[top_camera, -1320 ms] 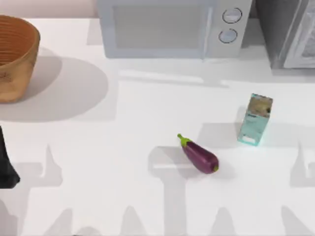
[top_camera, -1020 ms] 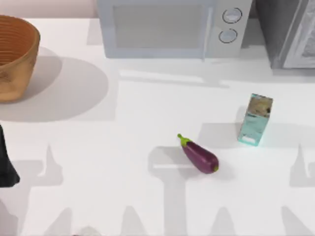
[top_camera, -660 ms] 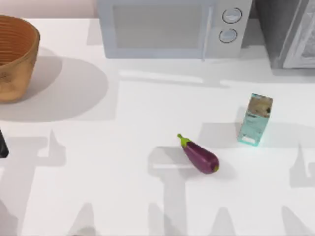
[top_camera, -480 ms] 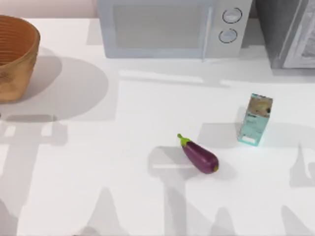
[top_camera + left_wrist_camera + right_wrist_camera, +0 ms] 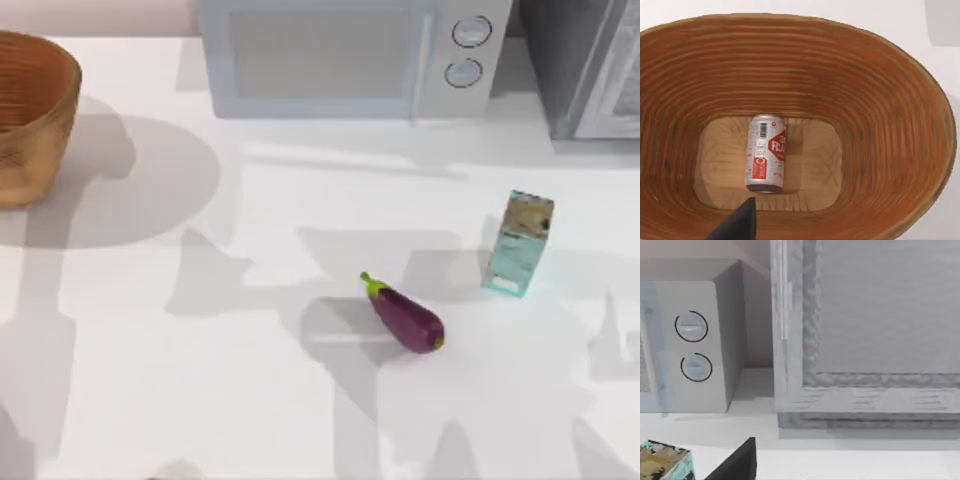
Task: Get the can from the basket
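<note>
The can (image 5: 766,153) lies on its side on the flat floor of the basket (image 5: 880,90), roughly at the middle, its red-and-white label up and its round ends facing along the floor. I judge it light, thin-walled and smooth: stiff enough to pinch, but it will roll if I nudge it and could dent under a hard squeeze. The place to take it is across the round body at mid-length, fingers coming down on either side of the curve, not on the ends.

My left gripper hangs above the basket, looking straight down into it; one dark fingertip (image 5: 737,224) shows just short of the can's near end, apart from it. From that alone I cannot tell whether the left fingers are spread or closed. The deep curved walls leave little room, so I expect to need a steep, straight descent.

The basket stands at the bench's far left corner (image 5: 30,110). An eggplant (image 5: 405,316) and a teal carton (image 5: 518,245) sit well apart, toward the right. My right arm is parked off there; a dark fingertip (image 5: 737,462) shows, state unknown.
</note>
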Tool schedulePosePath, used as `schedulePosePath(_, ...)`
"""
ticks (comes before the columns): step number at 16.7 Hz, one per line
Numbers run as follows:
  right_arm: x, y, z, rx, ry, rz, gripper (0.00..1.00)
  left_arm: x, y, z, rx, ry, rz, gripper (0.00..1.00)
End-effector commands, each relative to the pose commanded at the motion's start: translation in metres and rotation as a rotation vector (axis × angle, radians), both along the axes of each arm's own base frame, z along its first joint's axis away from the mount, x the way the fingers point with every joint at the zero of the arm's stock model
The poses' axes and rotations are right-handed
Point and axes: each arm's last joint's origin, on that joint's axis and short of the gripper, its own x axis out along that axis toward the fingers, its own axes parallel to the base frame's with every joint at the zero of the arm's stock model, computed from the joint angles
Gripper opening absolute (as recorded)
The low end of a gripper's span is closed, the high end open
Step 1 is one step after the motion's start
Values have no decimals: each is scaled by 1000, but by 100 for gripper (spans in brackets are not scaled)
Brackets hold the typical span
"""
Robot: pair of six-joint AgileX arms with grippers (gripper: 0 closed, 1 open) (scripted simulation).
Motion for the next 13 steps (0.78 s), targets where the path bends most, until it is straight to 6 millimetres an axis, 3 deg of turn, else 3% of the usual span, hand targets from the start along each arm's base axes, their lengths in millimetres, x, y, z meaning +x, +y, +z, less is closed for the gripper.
schedulePosePath(3,0,0,0,0,0,0,100,65,16,-29,-3,192,-2,100)
schedulePosePath(6,0,0,0,0,0,0,100,111,33,-68,-12,365,-10,100)
schedulePosePath(9,0,0,0,0,0,0,100,138,48,-103,-23,504,-21,100)
schedulePosePath(13,0,0,0,0,0,0,100,154,63,-130,-33,614,-38,100)
